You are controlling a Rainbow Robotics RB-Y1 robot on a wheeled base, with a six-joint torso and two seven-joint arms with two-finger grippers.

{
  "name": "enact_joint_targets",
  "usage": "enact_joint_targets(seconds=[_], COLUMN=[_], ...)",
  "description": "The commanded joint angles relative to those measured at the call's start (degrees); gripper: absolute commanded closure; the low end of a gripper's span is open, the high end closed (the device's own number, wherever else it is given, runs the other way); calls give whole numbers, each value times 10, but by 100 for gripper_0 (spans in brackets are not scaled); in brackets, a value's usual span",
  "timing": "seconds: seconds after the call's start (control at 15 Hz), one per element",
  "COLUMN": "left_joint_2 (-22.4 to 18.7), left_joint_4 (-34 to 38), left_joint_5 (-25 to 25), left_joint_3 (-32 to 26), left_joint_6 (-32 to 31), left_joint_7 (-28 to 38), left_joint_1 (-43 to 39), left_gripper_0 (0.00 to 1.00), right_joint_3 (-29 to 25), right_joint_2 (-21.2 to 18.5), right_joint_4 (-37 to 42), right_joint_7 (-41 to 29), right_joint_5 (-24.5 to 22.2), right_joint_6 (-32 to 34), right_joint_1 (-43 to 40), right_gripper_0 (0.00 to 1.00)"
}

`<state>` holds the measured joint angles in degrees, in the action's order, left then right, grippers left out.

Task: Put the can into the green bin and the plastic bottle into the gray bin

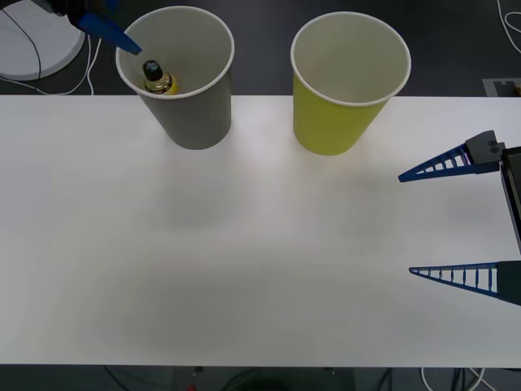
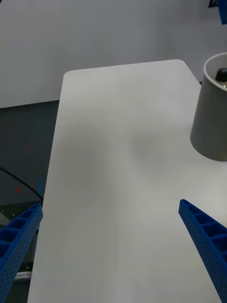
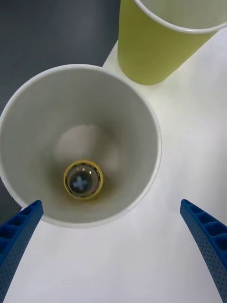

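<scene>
From the front view I see the large gray tapered paper-cup-shaped bin [image 1: 192,77] standing upright at the far left of the white worktop [image 1: 244,244], with the large yellow-green tapered bin [image 1: 346,90] of like shape upright beside it to the right, the two apart. The small yellow plastic bottle with black screw cap [image 1: 157,78] stands upright inside the gray bin, against its left inner wall; my left wrist view looks straight down into that bin and shows the bottle [image 3: 83,180] on the bin floor, cap up. My left gripper [image 3: 111,251] hangs above the gray bin's rim [image 3: 156,142], jaws spread wide and holding nothing; in the front view one blue finger [image 1: 114,34] shows at the bin's far left edge. My right gripper [image 1: 415,224] hangs high over the right side of the worktop, well apart from both bins, jaws wide open and empty. The right wrist view shows the gray bin [image 2: 210,118] across the bare worktop [image 2: 118,165]. The green bin's white inside looks bare from the front.
</scene>
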<state>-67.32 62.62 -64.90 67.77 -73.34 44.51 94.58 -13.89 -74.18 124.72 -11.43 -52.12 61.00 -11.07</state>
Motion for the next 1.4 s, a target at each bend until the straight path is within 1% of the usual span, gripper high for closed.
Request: enact_joint_targets(seconds=[0.07, 0.47, 0.6, 0.67, 1.0, 1.2, 1.4], left_joint_2=[-40, -126, -154, -164, -198, -209, -214], left_joint_4=[43, 143, 172, 178, 184, 184, 184], left_joint_5=[14, 59, 77, 95, 181, 214, 266], left_joint_3=[0, -1, -1, -1, -4, -7, -20], left_joint_6=[9, 51, 67, 72, 85, 93, 112], left_joint_7=[-8, -29, -53, -70, -174, -224, -276], left_joint_1=[-15, -60, -78, -89, -148, -178, -227], left_gripper_0=[0, 0, 0, 0, 0, 0, 0], right_joint_3=[0, 0, 0, 0, 0, 0, 0], right_joint_2=[0, 0, 0, 0, 0, 0, 0], right_joint_4=[0, 0, 0, 0, 0, 0, 0], right_joint_7=[0, 0, 0, 0, 0, 0, 0], right_joint_5=[0, 0, 0, 0, 0, 0, 0], right_joint_6=[0, 0, 0, 0, 0, 0, 0], right_joint_1=[0, 0, 0, 0, 0, 0, 0], right_gripper_0=[0, 0, 0, 0, 0, 0, 0])
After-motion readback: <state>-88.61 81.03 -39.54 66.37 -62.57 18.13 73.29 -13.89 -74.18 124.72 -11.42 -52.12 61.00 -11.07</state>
